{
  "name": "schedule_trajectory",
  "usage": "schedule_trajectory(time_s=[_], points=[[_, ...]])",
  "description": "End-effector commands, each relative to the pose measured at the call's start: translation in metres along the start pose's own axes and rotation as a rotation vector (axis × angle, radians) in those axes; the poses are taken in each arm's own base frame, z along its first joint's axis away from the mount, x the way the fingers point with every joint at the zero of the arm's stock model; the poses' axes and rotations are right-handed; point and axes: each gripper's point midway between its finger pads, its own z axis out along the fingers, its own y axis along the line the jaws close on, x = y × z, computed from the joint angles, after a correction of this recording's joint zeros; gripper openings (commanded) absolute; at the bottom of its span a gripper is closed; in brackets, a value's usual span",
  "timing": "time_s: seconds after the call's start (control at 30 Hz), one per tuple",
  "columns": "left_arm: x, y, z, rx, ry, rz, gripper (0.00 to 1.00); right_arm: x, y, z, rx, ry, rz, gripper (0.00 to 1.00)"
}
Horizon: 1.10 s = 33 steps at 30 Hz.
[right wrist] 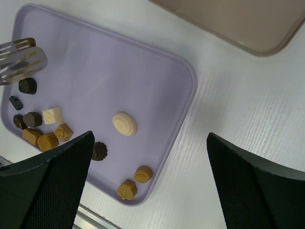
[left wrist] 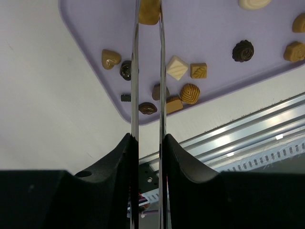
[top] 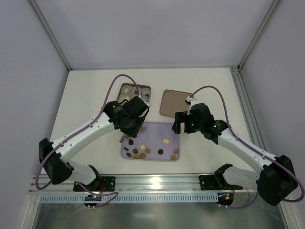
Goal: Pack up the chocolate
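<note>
The chocolate lies as several small pieces on a purple tray [top: 157,131] [left wrist: 209,28] [right wrist: 143,62]. A cluster [left wrist: 183,90] [right wrist: 43,129] sits by one corner. A cream oval [right wrist: 125,123], a dark round piece [right wrist: 99,150] and two caramel ones [right wrist: 143,173] lie further along. My left gripper [top: 127,137] [left wrist: 148,5] [right wrist: 21,59] stands over the tray's left end, its thin blades shut on a caramel chocolate [left wrist: 148,12]. My right gripper [top: 180,123] [right wrist: 148,137] hovers open above the tray's right edge, holding nothing.
A brown square tin [top: 125,86] with pale cups stands behind the tray. Its flat brown lid [top: 174,102] [right wrist: 238,19] lies to the right of it. An aluminium rail [top: 152,183] [left wrist: 248,129] runs along the table's near edge.
</note>
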Motion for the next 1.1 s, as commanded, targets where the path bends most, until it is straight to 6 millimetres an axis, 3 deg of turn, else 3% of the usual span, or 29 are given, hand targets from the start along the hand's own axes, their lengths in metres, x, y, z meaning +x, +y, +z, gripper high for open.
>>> schedule_trajectory(time_s=[0.0,0.4,0.6,0.8,1.07], points=[[-0.023,0.007,-0.012,-0.013,-0.063,-0.013,0.3,-0.013,0.002,0.001,0.0,-0.037,-0.021,1.0],[-0.098,0.044,-0.031,-0.043,-0.169,-0.118,0.3,-0.022,0.009,0.005,-0.029,-0.026,-0.041,1.0],[-0.129,0.063,-0.021,-0.066,-0.186,-0.159,0.3,-0.021,0.014,0.01,-0.05,-0.011,-0.042,1.0],[-0.142,0.069,0.005,-0.072,-0.144,-0.157,0.3,-0.019,0.012,0.014,-0.045,-0.002,-0.043,1.0],[-0.135,0.067,0.031,-0.061,-0.083,-0.147,0.3,-0.018,0.011,0.017,-0.041,0.004,-0.042,1.0]])
